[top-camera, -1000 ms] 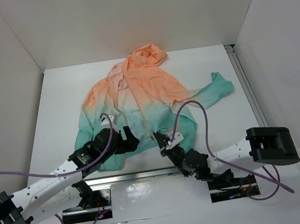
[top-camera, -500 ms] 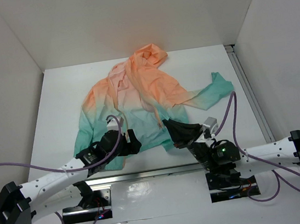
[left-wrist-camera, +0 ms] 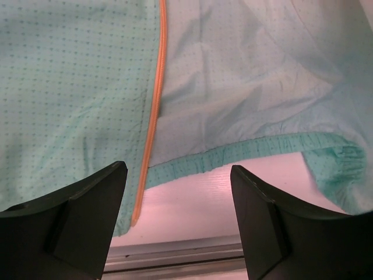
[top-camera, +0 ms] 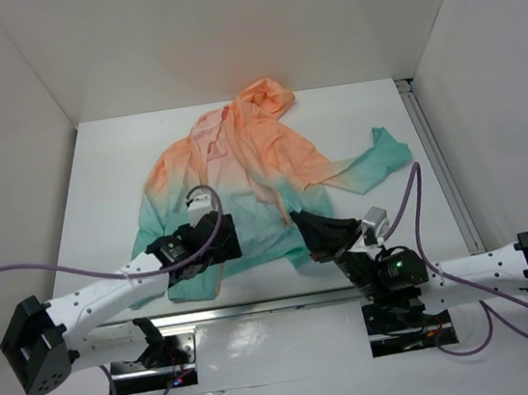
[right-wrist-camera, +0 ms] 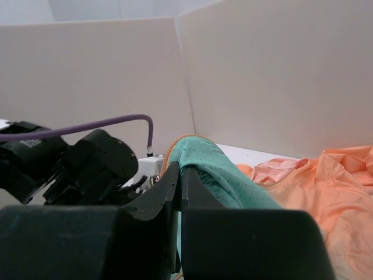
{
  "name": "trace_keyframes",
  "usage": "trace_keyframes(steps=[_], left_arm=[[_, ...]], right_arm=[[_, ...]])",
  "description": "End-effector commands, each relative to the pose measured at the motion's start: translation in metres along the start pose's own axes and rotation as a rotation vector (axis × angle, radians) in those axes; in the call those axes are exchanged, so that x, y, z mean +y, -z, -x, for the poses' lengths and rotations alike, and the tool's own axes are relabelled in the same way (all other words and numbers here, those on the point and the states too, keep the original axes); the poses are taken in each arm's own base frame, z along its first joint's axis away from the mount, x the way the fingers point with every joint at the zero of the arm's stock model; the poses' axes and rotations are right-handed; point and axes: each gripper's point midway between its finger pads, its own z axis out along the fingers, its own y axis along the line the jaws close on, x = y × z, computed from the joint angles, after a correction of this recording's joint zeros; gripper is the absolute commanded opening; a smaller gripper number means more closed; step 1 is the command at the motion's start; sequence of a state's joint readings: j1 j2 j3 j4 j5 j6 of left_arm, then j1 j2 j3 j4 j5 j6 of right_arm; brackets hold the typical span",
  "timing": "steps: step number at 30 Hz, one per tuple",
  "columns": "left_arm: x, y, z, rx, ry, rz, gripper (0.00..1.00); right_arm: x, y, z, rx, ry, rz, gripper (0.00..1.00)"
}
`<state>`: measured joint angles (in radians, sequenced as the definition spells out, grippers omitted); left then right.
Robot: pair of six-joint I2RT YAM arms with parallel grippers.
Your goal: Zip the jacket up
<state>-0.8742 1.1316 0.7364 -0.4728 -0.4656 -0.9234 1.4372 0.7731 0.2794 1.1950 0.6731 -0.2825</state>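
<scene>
Right gripper [top-camera: 310, 233], lower centre of the top view: fingers pressed together, pinching the teal hem of the jacket [top-camera: 240, 162]. Left gripper [left-wrist-camera: 178, 175] hangs over the hem, fingers spread, orange zipper tape [left-wrist-camera: 152, 116] between them. Jacket lies mid-frame on the table [top-camera: 94, 161], hood toward frame top.

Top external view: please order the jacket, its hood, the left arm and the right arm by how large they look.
1. The jacket, clearly the largest.
2. The left arm and the right arm: they look alike and sit nearer the camera, so I do not rank them.
3. The hood, smallest.
</scene>
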Motion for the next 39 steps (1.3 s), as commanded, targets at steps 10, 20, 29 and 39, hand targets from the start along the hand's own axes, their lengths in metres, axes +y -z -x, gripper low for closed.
trace_keyframes(steps=[10,20,29,39], left_arm=[[0.021,-0.009,-0.055,0.202,-0.004,0.123,0.84],[0.029,-0.013,-0.062,0.221,-0.017,0.167,0.79],[0.041,-0.007,-0.081,0.317,-0.060,0.238,0.73],[0.044,0.014,-0.067,0.262,-0.052,0.192,0.49]], right_arm=[[-0.008,0.003,0.015,-0.025,0.003,-0.006,0.00],[-0.009,0.004,0.013,-0.012,0.003,-0.012,0.00],[-0.010,0.002,0.013,-0.008,0.003,-0.024,0.00],[-0.010,0.002,0.010,0.001,0.000,-0.031,0.00]])
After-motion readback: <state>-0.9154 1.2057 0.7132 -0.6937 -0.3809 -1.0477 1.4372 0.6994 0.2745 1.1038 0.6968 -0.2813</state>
